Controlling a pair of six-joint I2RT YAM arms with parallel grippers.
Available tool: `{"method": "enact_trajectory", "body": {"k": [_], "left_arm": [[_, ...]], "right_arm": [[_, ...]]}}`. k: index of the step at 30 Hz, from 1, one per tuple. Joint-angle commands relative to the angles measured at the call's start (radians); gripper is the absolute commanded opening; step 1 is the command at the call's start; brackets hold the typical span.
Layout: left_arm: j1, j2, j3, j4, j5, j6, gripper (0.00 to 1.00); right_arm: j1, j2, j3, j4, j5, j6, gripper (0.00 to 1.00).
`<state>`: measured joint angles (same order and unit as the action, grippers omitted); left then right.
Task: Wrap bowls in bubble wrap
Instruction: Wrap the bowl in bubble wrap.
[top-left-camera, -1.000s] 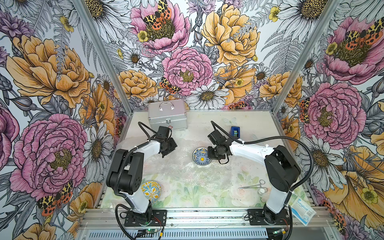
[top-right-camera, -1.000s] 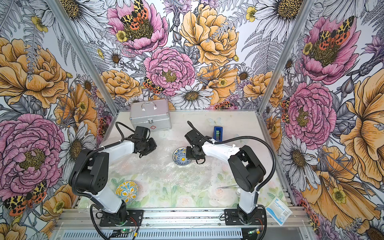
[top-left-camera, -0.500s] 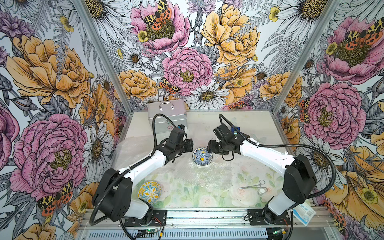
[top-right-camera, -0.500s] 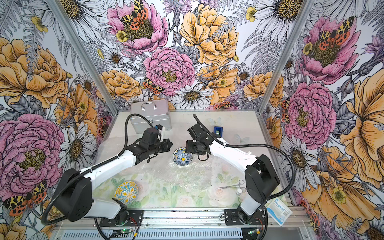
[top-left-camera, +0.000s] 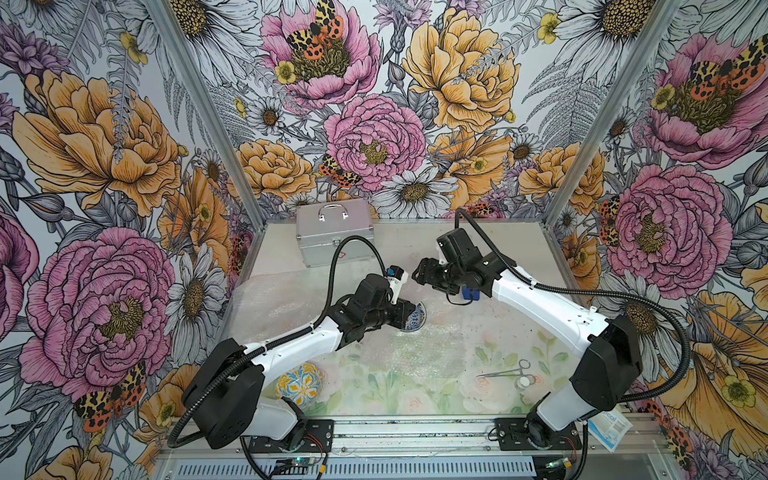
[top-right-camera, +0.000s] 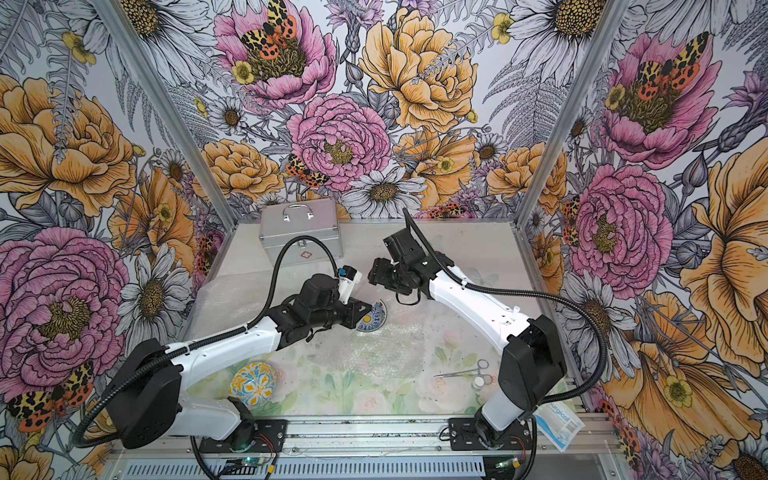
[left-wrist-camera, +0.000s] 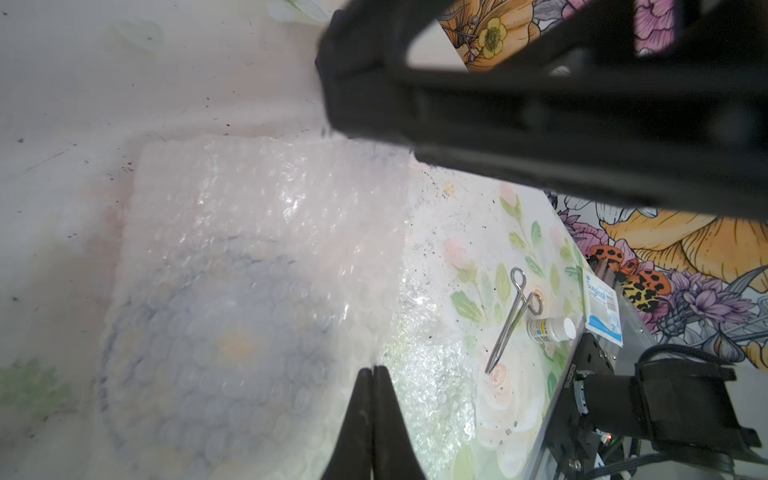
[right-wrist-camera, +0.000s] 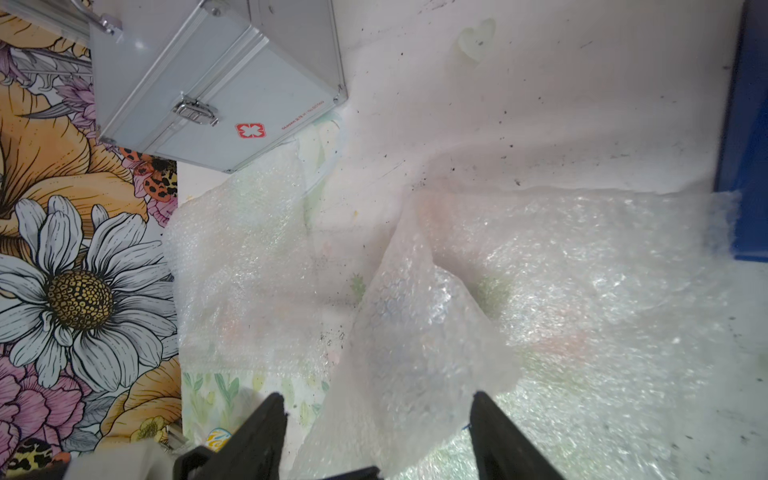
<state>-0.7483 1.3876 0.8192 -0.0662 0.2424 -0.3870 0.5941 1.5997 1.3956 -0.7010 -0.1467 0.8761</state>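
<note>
A blue-patterned bowl (top-left-camera: 417, 319) sits mid-table on bubble wrap (top-left-camera: 436, 345), half hidden by my left gripper (top-left-camera: 409, 311). In the left wrist view that gripper (left-wrist-camera: 374, 370) is shut on an edge of the bubble wrap (left-wrist-camera: 270, 208). The sheet is drawn over the bowl (left-wrist-camera: 232, 345), which shows blurred through it. My right gripper (top-left-camera: 419, 276) hovers open just behind the bowl. In the right wrist view a raised flap of wrap (right-wrist-camera: 415, 316) stands between the spread jaws of the right gripper (right-wrist-camera: 377, 399), which do not clasp it. A second bowl (top-left-camera: 299, 384), dome up, rests at the front left.
Another wrap sheet (top-left-camera: 282, 299) lies at the left. A silver case (top-left-camera: 334, 237) stands at the back left. A blue tape dispenser (top-left-camera: 471, 294) is under the right arm. Forceps (top-left-camera: 503, 372) and a small bottle (top-left-camera: 524, 381) lie front right, with a packet (top-left-camera: 609, 428) off the table.
My left gripper has swung right from the table's left side to the bowl and closed on the wrap. My right gripper has opened and lifted back from beside the bowl.
</note>
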Motion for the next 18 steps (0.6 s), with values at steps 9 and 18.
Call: {"method": "enact_trajectory", "body": {"k": [9, 18], "left_arm": [[-0.025, 0.008, 0.050, -0.036, 0.030, 0.078, 0.00], [-0.035, 0.056, 0.112, -0.117, 0.010, 0.082, 0.00]], "right_arm": [[-0.018, 0.059, -0.089, -0.043, 0.027, -0.009, 0.48], [-0.007, 0.078, -0.094, -0.033, 0.013, -0.041, 0.03]]}}
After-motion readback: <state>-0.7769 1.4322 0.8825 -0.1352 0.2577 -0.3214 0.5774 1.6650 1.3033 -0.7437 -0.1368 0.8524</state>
